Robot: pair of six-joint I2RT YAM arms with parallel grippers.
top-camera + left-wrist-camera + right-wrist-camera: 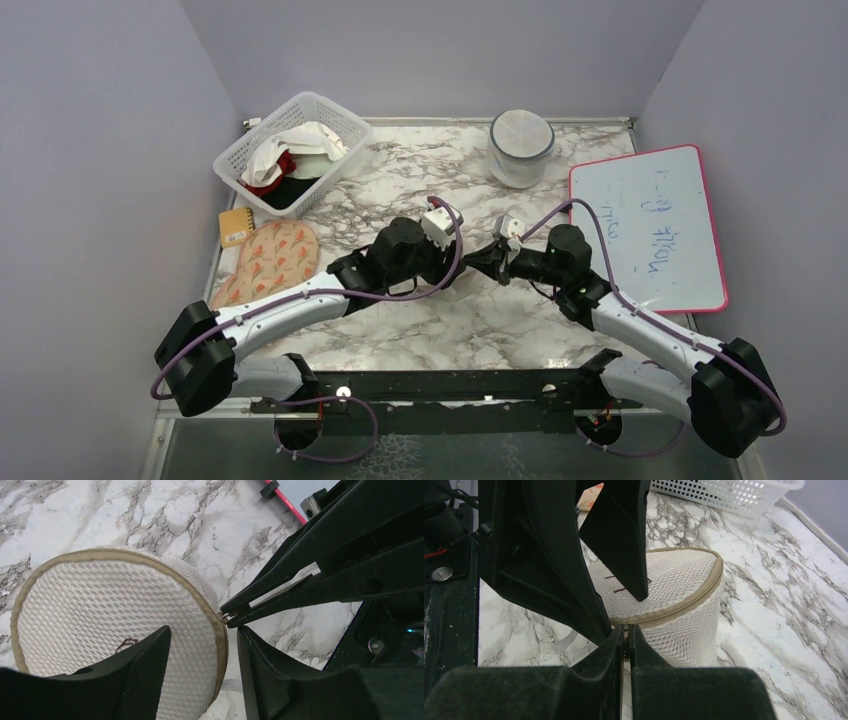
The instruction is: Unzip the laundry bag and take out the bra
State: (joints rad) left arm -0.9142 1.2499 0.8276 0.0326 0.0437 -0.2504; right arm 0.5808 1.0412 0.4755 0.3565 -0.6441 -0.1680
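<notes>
On a marble table [480,320], the cream mesh laundry bag [115,615] sits upright between both pincers; it looks light, soft and easily crushed. The left gripper [202,632] gapes wide astride the bag's tan rim, holding nothing. The right gripper [626,631] is pinched nearly closed on the tiny zip pull [223,617], the best handhold. The bra is unseen, presumably inside.

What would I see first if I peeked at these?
A round cream mesh laundry bag with a tan rim sits mid-table on the white marble table. The right hand is pinched shut on its zip at the rim, while the open left hand straddles that same edge.
</notes>
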